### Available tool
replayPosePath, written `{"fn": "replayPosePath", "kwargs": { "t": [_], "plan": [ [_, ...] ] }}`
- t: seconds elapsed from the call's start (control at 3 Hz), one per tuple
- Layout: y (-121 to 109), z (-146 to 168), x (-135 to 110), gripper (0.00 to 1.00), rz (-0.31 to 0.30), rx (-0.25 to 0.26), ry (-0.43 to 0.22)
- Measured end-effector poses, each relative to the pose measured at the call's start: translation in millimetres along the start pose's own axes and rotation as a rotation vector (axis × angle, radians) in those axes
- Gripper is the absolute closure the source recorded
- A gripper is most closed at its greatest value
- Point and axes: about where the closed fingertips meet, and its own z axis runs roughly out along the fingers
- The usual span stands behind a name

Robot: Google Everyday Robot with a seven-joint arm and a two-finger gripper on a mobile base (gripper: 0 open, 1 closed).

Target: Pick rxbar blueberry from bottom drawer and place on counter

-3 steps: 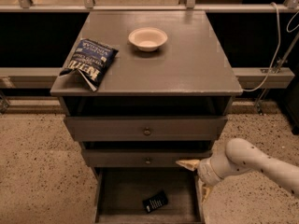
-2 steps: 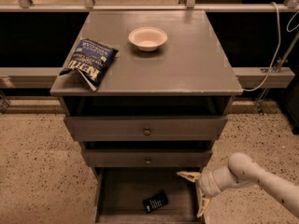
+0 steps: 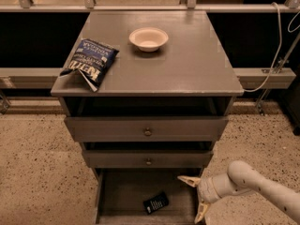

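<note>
The rxbar blueberry (image 3: 156, 203), a small dark flat wrapper with white print, lies on the floor of the open bottom drawer (image 3: 123, 194), near its front middle. My gripper (image 3: 194, 198) hangs at the drawer's right side, to the right of the bar and apart from it, with its two pale fingers spread wide and nothing between them. The white arm reaches in from the lower right. The counter (image 3: 187, 64) is the wide grey top of the cabinet above.
A blue-and-white chip bag (image 3: 89, 63) lies at the counter's left edge. A white bowl (image 3: 148, 38) sits at its back middle. Two shallower drawers with round knobs (image 3: 147, 131) stand partly pulled out above the bottom drawer. Speckled floor lies on both sides.
My gripper has moved down and a little left, from beside the second drawer to the level of the bottom drawer. The bar has not moved.
</note>
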Motion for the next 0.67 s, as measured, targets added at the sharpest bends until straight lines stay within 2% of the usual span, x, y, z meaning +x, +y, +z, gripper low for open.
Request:
{"fn": "replayPosePath", "kwargs": {
  "t": [0.33, 0.67],
  "plan": [
    [12, 4, 15, 0.00, 0.177, 0.092, 0.057],
    [5, 11, 40, 0.00, 0.319, 0.211, 0.120]
  ]
}}
